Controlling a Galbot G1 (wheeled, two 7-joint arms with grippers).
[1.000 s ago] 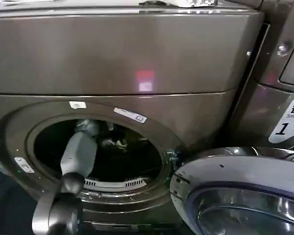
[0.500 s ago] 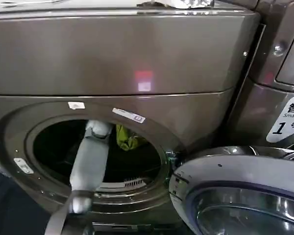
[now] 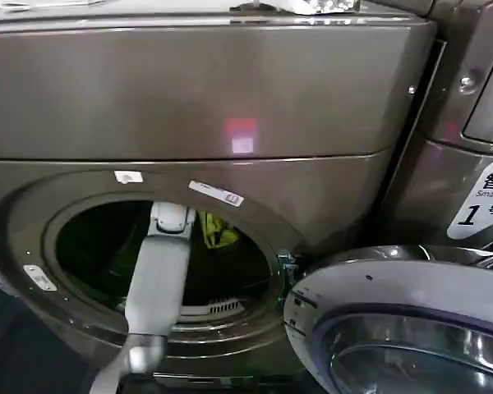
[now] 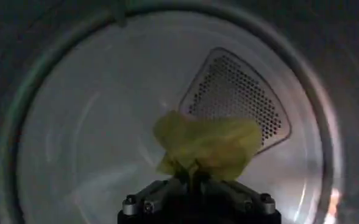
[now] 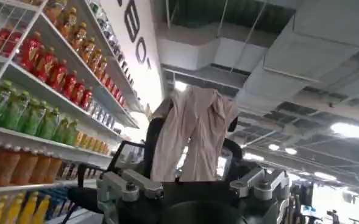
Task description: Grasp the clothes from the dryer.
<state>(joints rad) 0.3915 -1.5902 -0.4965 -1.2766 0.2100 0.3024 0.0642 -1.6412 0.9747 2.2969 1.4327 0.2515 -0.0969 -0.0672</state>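
**Left gripper pinching yellow-green cloth inside the drum**

Left gripper [image 4: 194,176] is deep in the dryer [image 3: 230,107] through the open porthole; I see its fingers pressed together on the yellow-green clothes [image 4: 206,146], lifted before the perforated rear panel [image 4: 237,97]. Right gripper [image 5: 194,182] is open and empty, away from the dryer.

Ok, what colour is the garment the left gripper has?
Bright yellow-green garment, held by the left gripper; clearest in the left wrist view.
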